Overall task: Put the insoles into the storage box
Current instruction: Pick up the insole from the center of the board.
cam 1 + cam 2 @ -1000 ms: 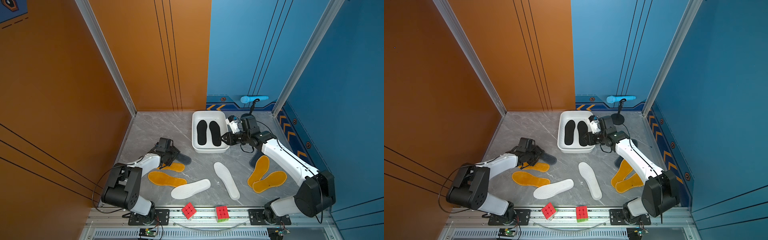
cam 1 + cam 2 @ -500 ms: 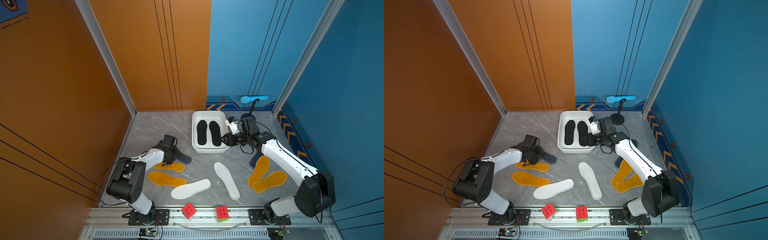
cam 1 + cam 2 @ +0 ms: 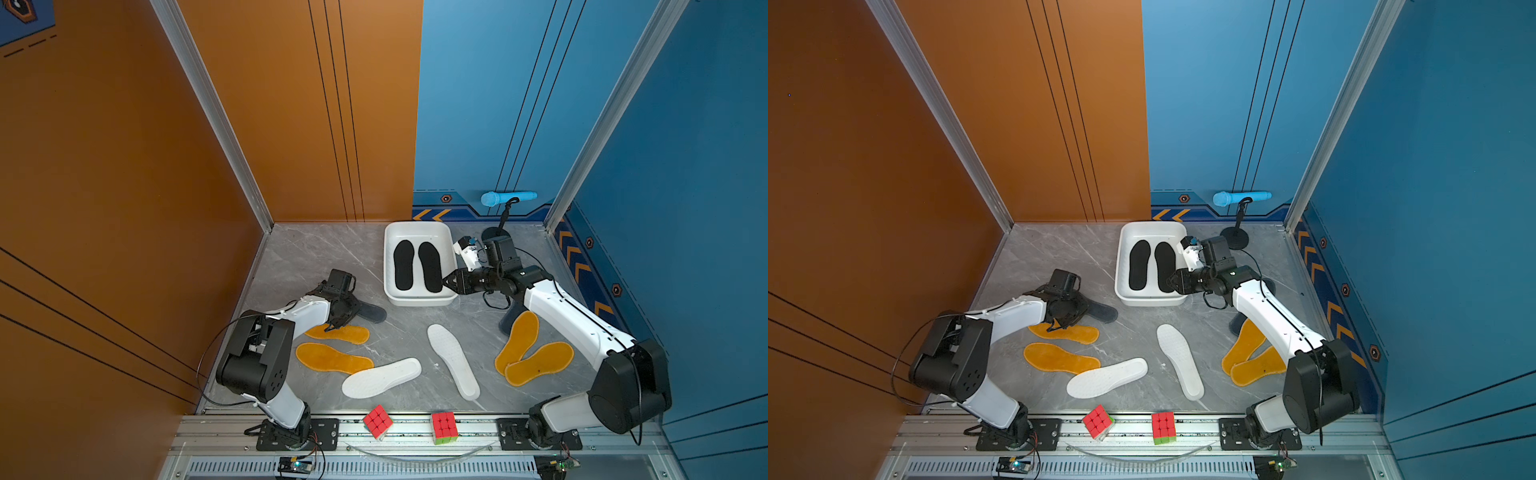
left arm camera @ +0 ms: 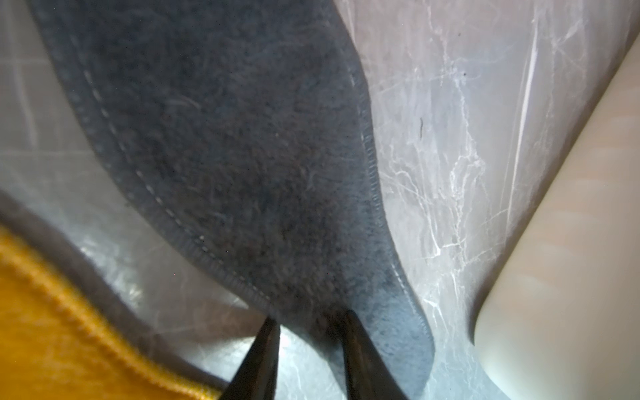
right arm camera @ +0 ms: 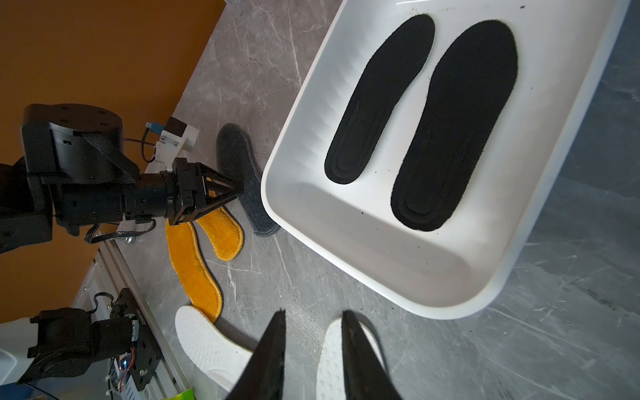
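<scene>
— At the far edge of the grey, marble-veined surface [image 3: 316,257], what stands there?

— The storage box [image 3: 415,225], a glossy white tub with rounded corners and a thick rim. Two black insoles [image 3: 404,264] lie flat in it, side by side, felt-like with fuzzy edges.

— And the others?

— All on the surface. A dark grey insole [image 4: 242,156], woolly with a stitched border, lies just left of the box. A second dark grey insole [image 3: 509,322] shows only partly from under the right arm [image 3: 569,316]. Two fuzzy orange-yellow insoles [image 3: 338,333] lie toward the left edge. Two more orange-yellow insoles [image 3: 517,343] touch each other toward the right edge. Two white insoles [image 3: 382,377] with a dotted texture lie near the middle of the front edge.

— The grippers?

— The left gripper [image 4: 310,323] points down at the stitched dark grey insole. Its black, tapered fingertips [image 4: 353,332] sit at one long side of that insole with a narrow gap, and I cannot tell whether they pinch it. The right gripper [image 5: 313,315] hangs by the box's near right corner, jaws slightly apart with nothing between them.
</scene>
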Motion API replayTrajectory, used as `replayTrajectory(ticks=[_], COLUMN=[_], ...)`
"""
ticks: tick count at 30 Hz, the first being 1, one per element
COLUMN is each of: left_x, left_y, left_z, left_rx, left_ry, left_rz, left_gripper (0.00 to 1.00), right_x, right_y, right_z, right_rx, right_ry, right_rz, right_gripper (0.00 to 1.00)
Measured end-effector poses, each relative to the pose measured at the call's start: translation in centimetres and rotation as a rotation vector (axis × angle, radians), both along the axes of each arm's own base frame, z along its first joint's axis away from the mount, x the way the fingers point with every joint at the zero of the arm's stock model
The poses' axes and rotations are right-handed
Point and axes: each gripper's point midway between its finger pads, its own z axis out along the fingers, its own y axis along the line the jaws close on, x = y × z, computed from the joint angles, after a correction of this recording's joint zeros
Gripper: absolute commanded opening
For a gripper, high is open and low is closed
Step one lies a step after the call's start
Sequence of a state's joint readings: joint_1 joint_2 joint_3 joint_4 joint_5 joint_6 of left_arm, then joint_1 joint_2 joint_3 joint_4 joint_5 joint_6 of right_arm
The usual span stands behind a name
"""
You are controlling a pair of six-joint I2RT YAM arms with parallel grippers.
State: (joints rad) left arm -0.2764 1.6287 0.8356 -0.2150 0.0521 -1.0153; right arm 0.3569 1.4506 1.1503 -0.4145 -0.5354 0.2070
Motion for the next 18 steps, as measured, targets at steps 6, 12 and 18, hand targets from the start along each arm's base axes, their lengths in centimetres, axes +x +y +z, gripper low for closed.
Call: replayTrajectory(ticks=[6,12,18], left_x=[0.43,0.67,0.64], left_y=[-0.16,-0.24,-0.23], left_z=[-0.10,-0.16,-0.36], left_rx=[0.005,0.009,0.017], left_ry=[0.009,0.013,0.018], left_rz=[-0.007,-0.013,-0.027], left_gripper=[0.27,0.21,0.08], right_x=[-0.04,0.03,-0.05], right_y=[-0.07,-0.20,-0.35], right_z=[0.37,0.56,0.48], right_rx=[0.018,0.031,0.037], right_ry=[-0.005,-0.008,-0.005], right_rz=[0.004,0.005,0.005], right_gripper=[0.29,0.29,0.28])
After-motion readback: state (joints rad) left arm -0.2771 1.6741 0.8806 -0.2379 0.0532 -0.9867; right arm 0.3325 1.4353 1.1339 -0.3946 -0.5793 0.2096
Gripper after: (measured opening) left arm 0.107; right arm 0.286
